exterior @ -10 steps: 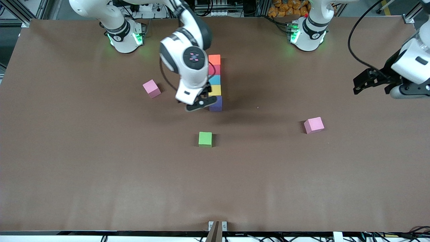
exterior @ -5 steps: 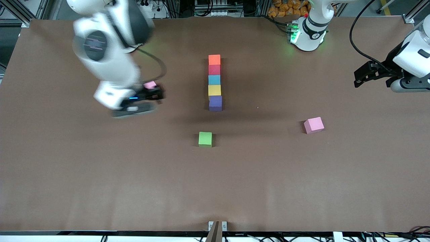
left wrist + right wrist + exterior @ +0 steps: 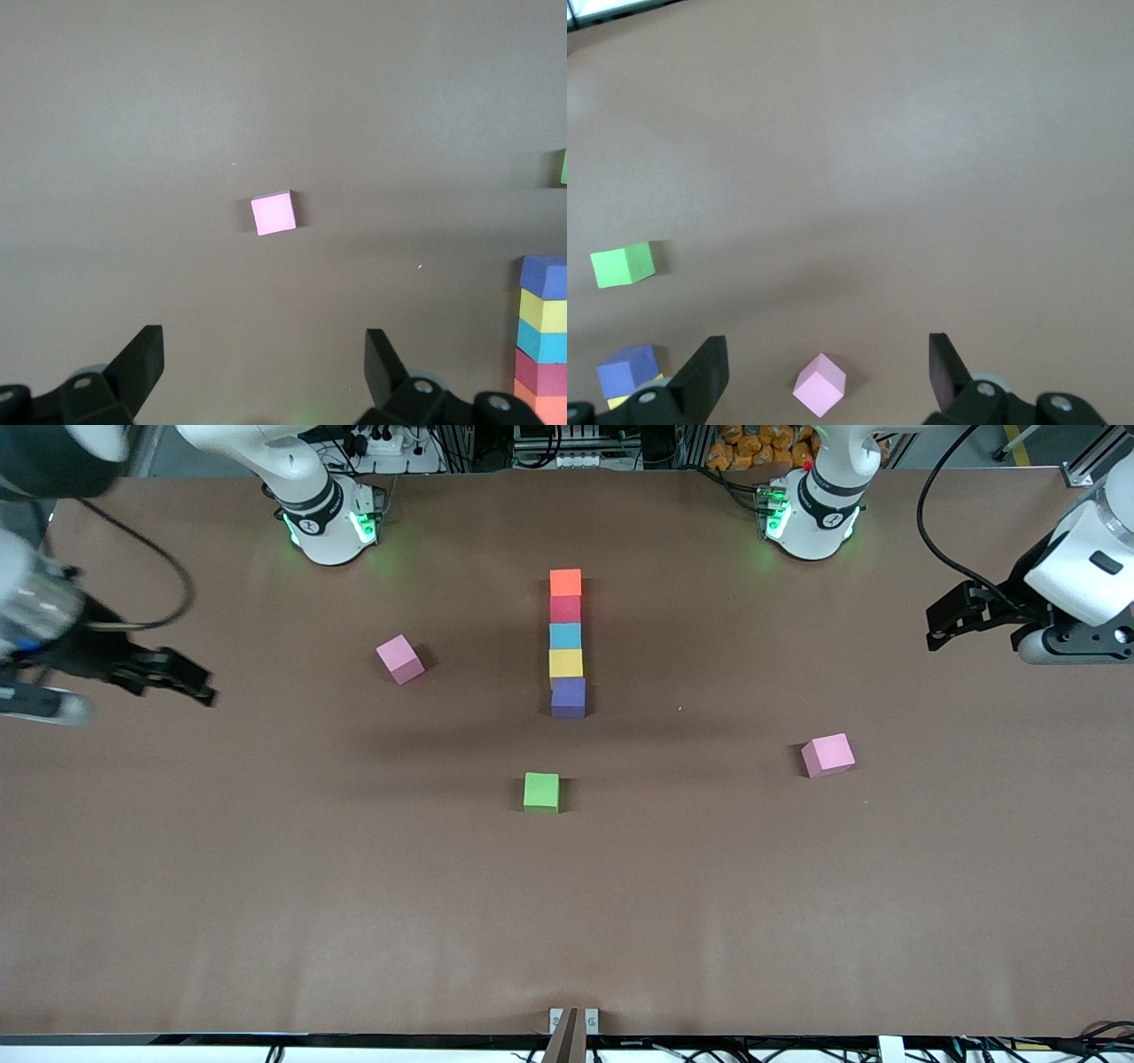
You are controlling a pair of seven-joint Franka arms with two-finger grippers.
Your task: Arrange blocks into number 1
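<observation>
Five blocks lie edge to edge in one straight line mid-table: orange point(image 3: 566, 582) nearest the robot bases, then red point(image 3: 565, 608), light blue point(image 3: 565, 635), yellow point(image 3: 565, 662) and purple point(image 3: 568, 697) nearest the front camera. The left wrist view catches that row at its edge, purple block point(image 3: 544, 276) to orange block point(image 3: 539, 403). My right gripper point(image 3: 197, 680) hangs open and empty over bare table toward the right arm's end, well away from the row. My left gripper point(image 3: 932, 627) waits open and empty over the left arm's end.
A green cube point(image 3: 541, 792) sits nearer the front camera than the purple block. One pink cube point(image 3: 400, 659) lies beside the row toward the right arm's end, another pink cube point(image 3: 828, 755) toward the left arm's end.
My right arm has swung from beside the purple block out to the right arm's end of the table, its gripper open throughout. The blocks stayed put and the left arm barely shifted.
</observation>
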